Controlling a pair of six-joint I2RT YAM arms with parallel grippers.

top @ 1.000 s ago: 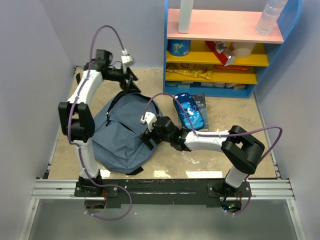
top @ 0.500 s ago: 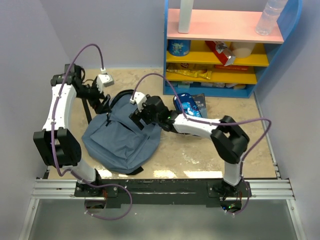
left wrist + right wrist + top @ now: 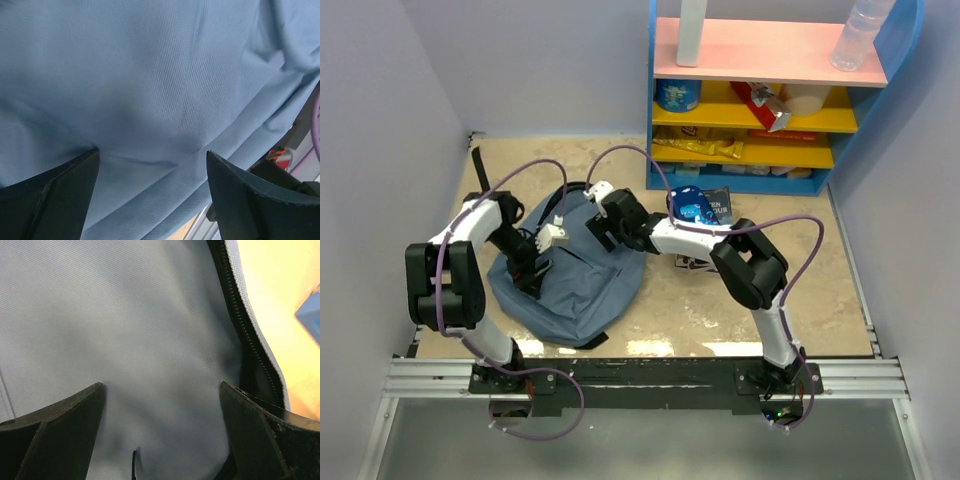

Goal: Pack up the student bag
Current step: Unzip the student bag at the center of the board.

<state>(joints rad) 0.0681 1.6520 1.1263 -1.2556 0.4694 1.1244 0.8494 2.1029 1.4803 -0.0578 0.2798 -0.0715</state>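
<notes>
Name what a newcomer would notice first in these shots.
The slate-blue student bag lies flat on the left half of the table, dominating the overhead view. Both arms bend in over it, the left gripper at its left side and the right gripper by the zipper near its top, both open over bare fabric. Far right stands a blue shelf unit with a pink top and yellow shelves.
</notes>
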